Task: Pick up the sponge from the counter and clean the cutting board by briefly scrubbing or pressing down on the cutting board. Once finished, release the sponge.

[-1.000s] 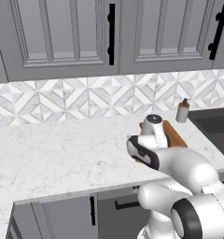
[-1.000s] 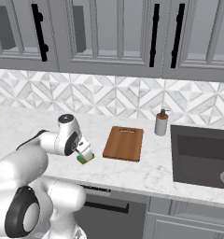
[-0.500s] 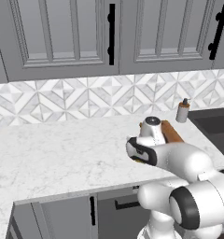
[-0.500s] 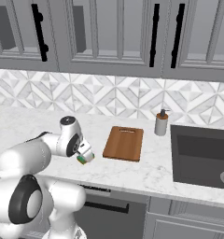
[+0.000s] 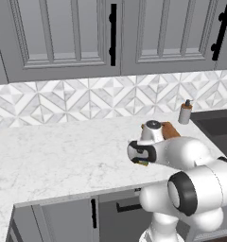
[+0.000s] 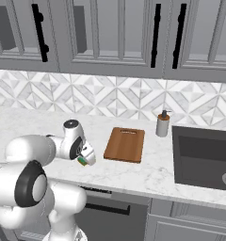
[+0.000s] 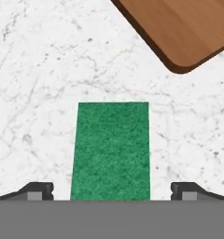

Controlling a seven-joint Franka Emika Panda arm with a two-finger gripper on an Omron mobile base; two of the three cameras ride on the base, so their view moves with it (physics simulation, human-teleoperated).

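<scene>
The green sponge lies flat on the white marble counter, near a corner of the wooden cutting board but not touching it. The gripper is right over the sponge, open wide, with 1 finger on each side and not squeezing. I think it should go straight down, stay centered, then close gently on both sides before lifting
</scene>
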